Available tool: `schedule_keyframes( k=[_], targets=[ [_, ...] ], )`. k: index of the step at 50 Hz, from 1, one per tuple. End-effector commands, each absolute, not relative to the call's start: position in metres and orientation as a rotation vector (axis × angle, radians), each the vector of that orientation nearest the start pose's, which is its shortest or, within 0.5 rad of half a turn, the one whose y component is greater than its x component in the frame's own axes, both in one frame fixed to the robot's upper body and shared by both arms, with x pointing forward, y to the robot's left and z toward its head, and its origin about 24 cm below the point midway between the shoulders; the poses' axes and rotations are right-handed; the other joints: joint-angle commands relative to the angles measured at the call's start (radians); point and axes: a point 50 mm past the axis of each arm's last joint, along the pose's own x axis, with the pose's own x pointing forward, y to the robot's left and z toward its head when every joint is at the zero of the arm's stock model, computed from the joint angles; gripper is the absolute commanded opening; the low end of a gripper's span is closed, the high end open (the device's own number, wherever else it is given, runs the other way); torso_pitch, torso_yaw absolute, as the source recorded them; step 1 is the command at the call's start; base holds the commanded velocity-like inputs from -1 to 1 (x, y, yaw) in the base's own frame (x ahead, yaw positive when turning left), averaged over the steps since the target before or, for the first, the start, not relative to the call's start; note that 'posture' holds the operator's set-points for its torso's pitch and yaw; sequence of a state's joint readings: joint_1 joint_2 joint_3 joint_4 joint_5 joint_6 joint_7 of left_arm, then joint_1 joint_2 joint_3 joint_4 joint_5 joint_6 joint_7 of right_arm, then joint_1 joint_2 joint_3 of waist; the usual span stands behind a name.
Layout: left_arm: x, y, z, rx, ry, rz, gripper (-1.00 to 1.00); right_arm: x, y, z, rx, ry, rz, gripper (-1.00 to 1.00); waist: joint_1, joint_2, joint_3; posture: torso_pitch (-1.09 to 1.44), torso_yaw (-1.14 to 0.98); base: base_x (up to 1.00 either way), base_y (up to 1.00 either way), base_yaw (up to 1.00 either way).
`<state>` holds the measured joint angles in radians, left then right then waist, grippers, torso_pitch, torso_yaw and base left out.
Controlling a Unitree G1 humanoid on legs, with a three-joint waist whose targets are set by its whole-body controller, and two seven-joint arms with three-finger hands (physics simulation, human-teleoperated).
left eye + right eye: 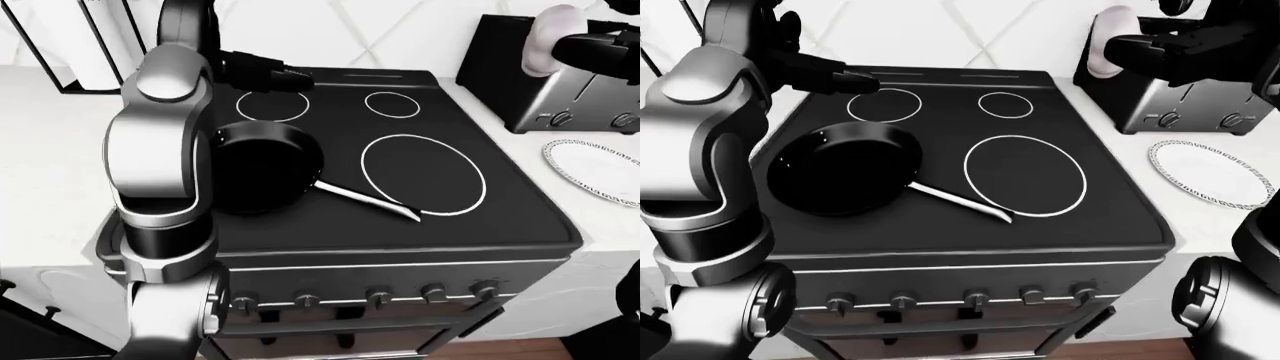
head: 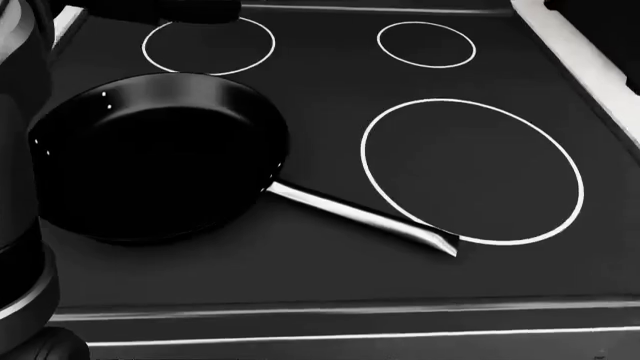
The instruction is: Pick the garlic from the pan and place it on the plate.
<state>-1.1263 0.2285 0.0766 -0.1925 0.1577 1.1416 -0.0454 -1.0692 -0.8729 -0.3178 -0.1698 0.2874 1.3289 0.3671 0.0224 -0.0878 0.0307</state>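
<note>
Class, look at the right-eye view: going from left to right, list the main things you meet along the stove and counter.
Pan → large burner ring → toaster → plate. The garlic is held in the right hand, up above the toaster's left edge.

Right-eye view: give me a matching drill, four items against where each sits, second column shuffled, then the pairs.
Items:
1. pan
2. plate
3. garlic
4. toaster

Places:
A. held in the right robot hand, top right of the view
B. on the white counter, right of the stove
C. on the stove's left side, handle pointing toward the large burner ring
D. on the counter above the plate in the view, behind the garlic

Pairs: 1-C, 2-B, 3-A, 4-D
</note>
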Motion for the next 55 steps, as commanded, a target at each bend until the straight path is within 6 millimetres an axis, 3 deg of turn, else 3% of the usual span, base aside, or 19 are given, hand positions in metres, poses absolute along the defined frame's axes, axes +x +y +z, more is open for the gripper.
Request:
schedule_keyframes(
  k=[1, 3, 8, 12, 14, 15, 17, 22, 24, 26, 34, 39, 41, 42, 44, 48, 51, 53, 55],
  targets=[
    [0.3215, 0.1342, 0.3406, 0.246, -0.252, 0.065, 1.00, 0.2690, -0.2738, 0.3712, -0.213, -0.101, -0.038, -1.00, 0.007, -0.022, -0.033, 0.00, 0.00, 0.00, -0.39, 0.00],
    [0.3209, 0.1342, 0.3408, 0.246, -0.253, 0.064, 1.00, 0.2691, -0.2734, 0.3718, -0.214, -0.102, -0.036, -1.00, 0.002, -0.006, -0.004, 0.00, 0.00, 0.00, -0.40, 0.00],
    [0.3215, 0.1342, 0.3382, 0.245, -0.249, 0.064, 1.00, 0.2708, -0.2724, 0.3704, -0.215, -0.099, -0.031, -1.00, 0.004, 0.054, 0.007, 0.00, 0.00, 0.00, -0.40, 0.00],
    [0.3216, 0.1348, 0.3388, 0.244, -0.250, 0.065, 1.00, 0.2705, -0.2730, 0.3704, -0.216, -0.098, -0.033, -1.00, 0.006, 0.091, 0.002, 0.00, 0.00, 0.00, -0.41, 0.00],
    [0.3214, 0.1348, 0.3389, 0.244, -0.251, 0.065, 1.00, 0.2708, -0.2727, 0.3702, -0.216, -0.097, -0.032, -1.00, 0.004, 0.137, -0.014, 0.00, 0.00, 0.00, -0.41, 0.00],
    [0.3214, 0.1349, 0.3391, 0.244, -0.251, 0.065, 1.00, 0.2709, -0.2726, 0.3705, -0.216, -0.097, -0.031, -1.00, 0.010, 0.106, -0.006, 0.00, 0.00, 0.00, -0.41, 0.00],
    [0.3213, 0.1351, 0.3396, 0.243, -0.252, 0.066, 1.00, 0.2713, -0.2726, 0.3708, -0.217, -0.097, -0.031, -1.00, -0.001, 0.126, -0.021, 0.00, 0.00, 0.00, -0.41, 0.00],
    [0.3217, 0.1361, 0.3390, 0.243, -0.251, 0.067, 1.00, 0.2713, -0.2725, 0.3701, -0.216, -0.096, -0.032, -1.00, -0.006, 0.095, -0.017, 0.00, 0.00, 0.00, -0.41, 0.00],
    [0.3215, 0.1360, 0.3396, 0.242, -0.252, 0.067, 1.00, 0.2712, -0.2720, 0.3703, -0.216, -0.097, -0.031, -1.00, -0.003, 0.063, -0.011, 0.00, 0.00, 0.00, -0.41, 0.00],
    [0.3213, 0.1357, 0.3391, 0.242, -0.251, 0.066, 1.00, 0.2714, -0.2715, 0.3706, -0.217, -0.097, -0.030, -1.00, -0.001, -0.016, -0.026, 0.00, 0.00, 0.00, -0.41, 0.00],
    [0.3220, 0.1367, 0.3381, 0.243, -0.249, 0.068, 1.00, 0.2726, -0.2707, 0.3693, -0.216, -0.093, -0.025, -1.00, 0.003, 0.053, 0.005, 0.00, 0.00, 0.00, -0.41, 0.00],
    [0.3220, 0.1367, 0.3383, 0.243, -0.249, 0.068, 1.00, 0.2724, -0.2708, 0.3676, -0.216, -0.089, -0.024, -1.00, 0.007, 0.093, 0.000, 0.00, 0.00, 0.00, -0.41, 0.00],
    [0.3218, 0.1368, 0.3389, 0.243, -0.249, 0.068, 1.00, 0.2721, -0.2704, 0.3682, -0.217, -0.089, -0.024, -1.00, 0.005, 0.137, -0.016, 0.00, 0.00, 0.00, -0.41, 0.00],
    [0.3216, 0.1367, 0.3394, 0.243, -0.250, 0.068, 1.00, 0.2721, -0.2703, 0.3682, -0.217, -0.089, -0.023, -1.00, 0.011, 0.106, -0.008, 0.00, 0.00, 0.00, -0.40, 0.00],
    [0.3214, 0.1368, 0.3398, 0.242, -0.251, 0.069, 1.00, 0.2724, -0.2700, 0.3675, -0.218, -0.087, -0.022, -1.00, -0.001, 0.126, -0.022, 0.00, 0.00, 0.00, -0.41, 0.00],
    [0.3219, 0.1373, 0.3390, 0.242, -0.250, 0.070, 1.00, 0.2734, -0.2701, 0.3673, -0.219, -0.085, -0.021, -1.00, -0.007, 0.106, -0.024, 0.00, 0.00, 0.00, -0.41, 0.00],
    [0.3218, 0.1371, 0.3390, 0.242, -0.249, 0.070, 1.00, 0.2732, -0.2700, 0.3675, -0.219, -0.085, -0.021, -1.00, -0.004, 0.063, -0.012, 0.00, 0.00, 0.00, -0.41, 0.00],
    [0.3214, 0.1367, 0.3401, 0.242, -0.250, 0.070, 1.00, 0.2728, -0.2698, 0.3678, -0.220, -0.085, -0.021, -1.00, -0.002, -0.021, -0.028, 0.00, 0.00, 0.00, -0.41, 0.00],
    [0.3212, 0.1364, 0.3405, 0.243, -0.251, 0.069, 1.00, 0.2726, -0.2698, 0.3685, -0.220, -0.085, -0.021, -1.00, -0.003, -0.004, -0.010, 0.00, 0.00, 0.00, -0.41, 0.00]
  ],
)
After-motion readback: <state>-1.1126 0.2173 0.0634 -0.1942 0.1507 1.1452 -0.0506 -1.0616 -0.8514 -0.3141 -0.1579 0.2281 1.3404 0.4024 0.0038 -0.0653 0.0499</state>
